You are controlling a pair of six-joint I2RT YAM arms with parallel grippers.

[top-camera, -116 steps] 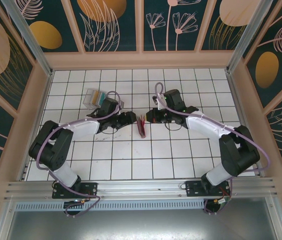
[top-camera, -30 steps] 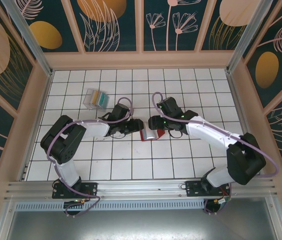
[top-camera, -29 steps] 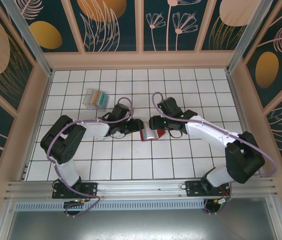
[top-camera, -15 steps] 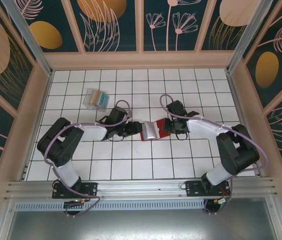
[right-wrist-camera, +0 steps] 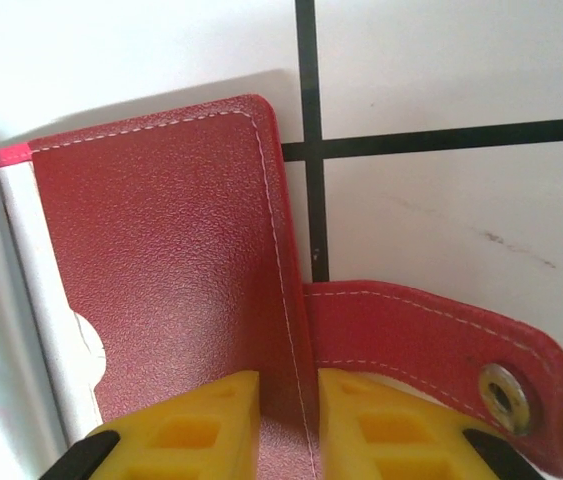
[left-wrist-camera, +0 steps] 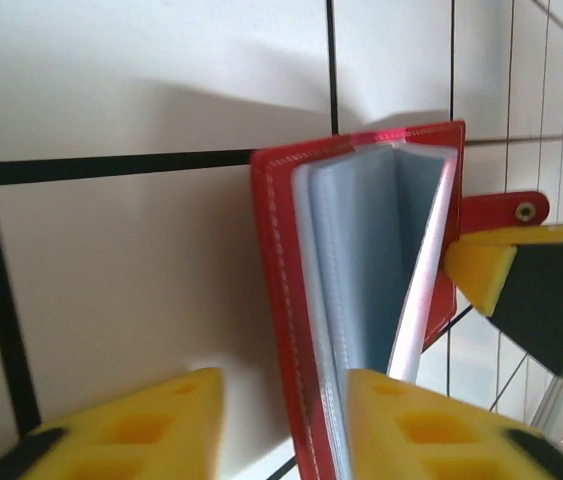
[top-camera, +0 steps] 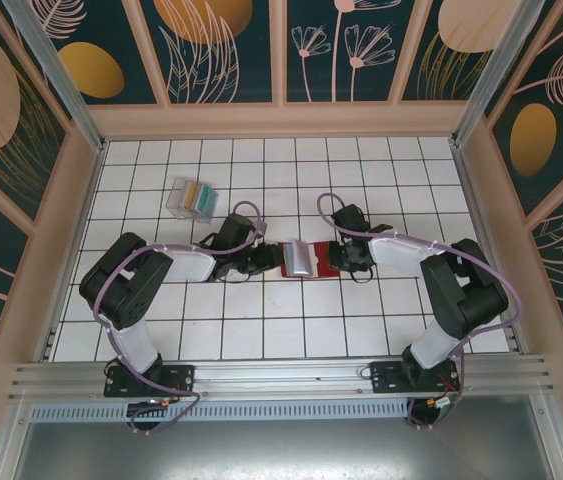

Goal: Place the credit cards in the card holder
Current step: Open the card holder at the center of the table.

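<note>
The card holder (top-camera: 301, 258), a red wallet, lies spread open at the table's middle with its grey pockets (left-wrist-camera: 361, 250) up. My left gripper (top-camera: 266, 258) is open at its left edge. In the left wrist view the red cover edge stands between the fingers of the left gripper (left-wrist-camera: 281, 385), with a gap to the left pad. My right gripper (top-camera: 338, 254) is slightly open around the right cover's edge (right-wrist-camera: 161, 260), and the right gripper (right-wrist-camera: 289, 385) has it loose between its fingers beside the closing tab (right-wrist-camera: 431, 340). The credit cards (top-camera: 197, 193), yellow and teal, sit in a clear case at the back left.
The clear case (top-camera: 179, 196) lies on the white tiled table (top-camera: 261, 320) behind the left arm. Wooden walls (top-camera: 71, 200) close in the left, right and back sides. Both arms reach inward from the near edge.
The wallet has been pulled open and flatter, and its right cover has moved right with the right gripper. The left gripper's jaws have narrowed, and the right one's have opened slightly, around the cover's edge.
</note>
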